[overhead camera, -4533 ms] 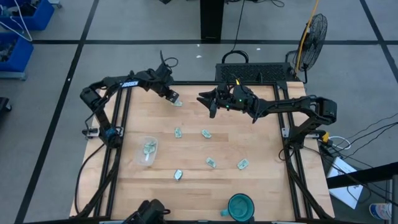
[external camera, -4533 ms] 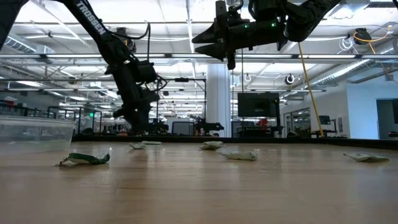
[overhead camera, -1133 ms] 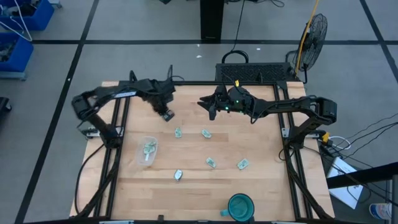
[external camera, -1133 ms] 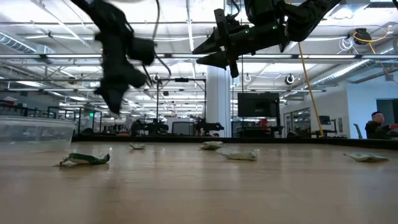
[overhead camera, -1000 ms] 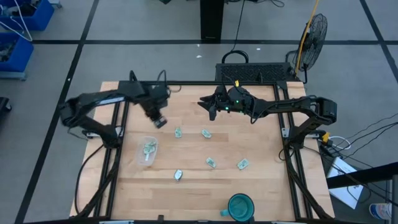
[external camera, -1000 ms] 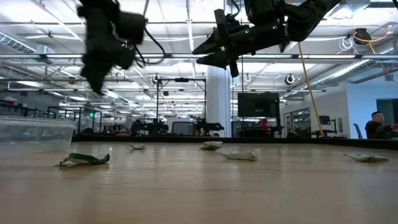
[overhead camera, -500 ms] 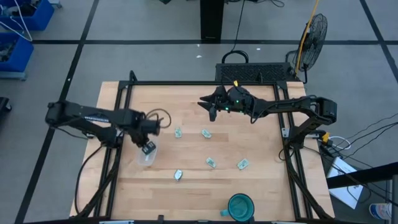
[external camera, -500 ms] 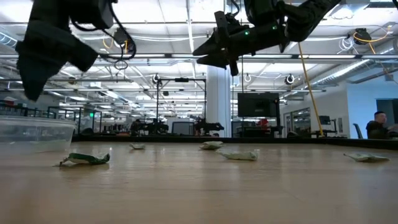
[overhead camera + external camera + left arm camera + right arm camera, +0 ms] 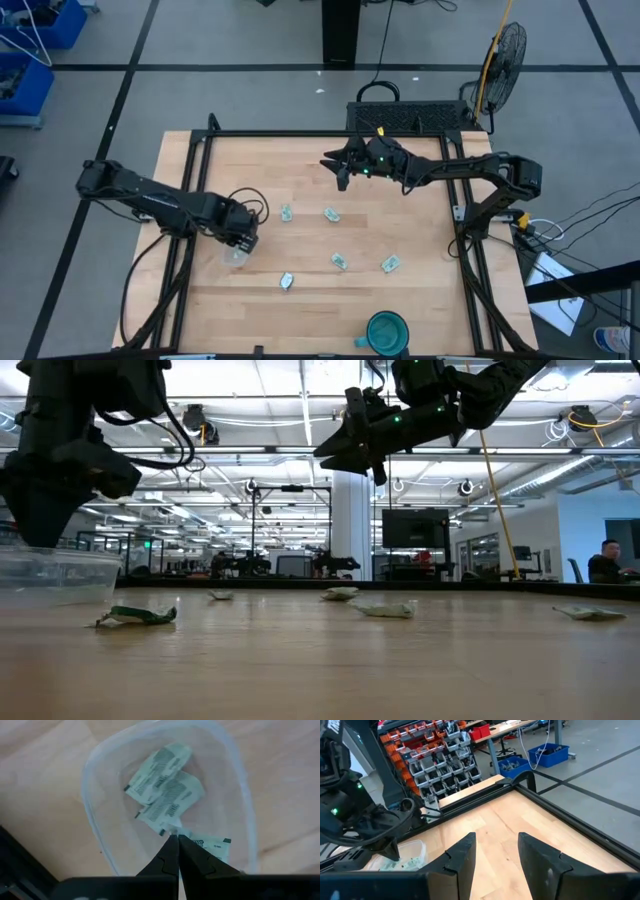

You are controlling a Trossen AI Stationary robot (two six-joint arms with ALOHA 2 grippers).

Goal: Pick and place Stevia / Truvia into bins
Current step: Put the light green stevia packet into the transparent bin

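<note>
Near edge of worktop point(image 9: 420, 310): teal cup point(image 9: 387, 331), right of centre. Further in, loose sachets point(image 9: 339, 261) lie scattered mid-worktop, five approx, all flat on the wood. Clear tub point(image 9: 95, 815) sits twd left edge, two sachets inside point(image 9: 165, 795). Left gripper point(image 9: 177, 839) hangs over the tub, fingers pinched tight on a white sachet point(image 9: 212, 845), held just above the tub's inside. Right gripper point(image 9: 340, 171) w/ jaws apart, holding nothing, raised above worktop nr far edge, well apart from tub. Beyond the worktop, a person point(image 9: 605, 560) sits in the room.
</note>
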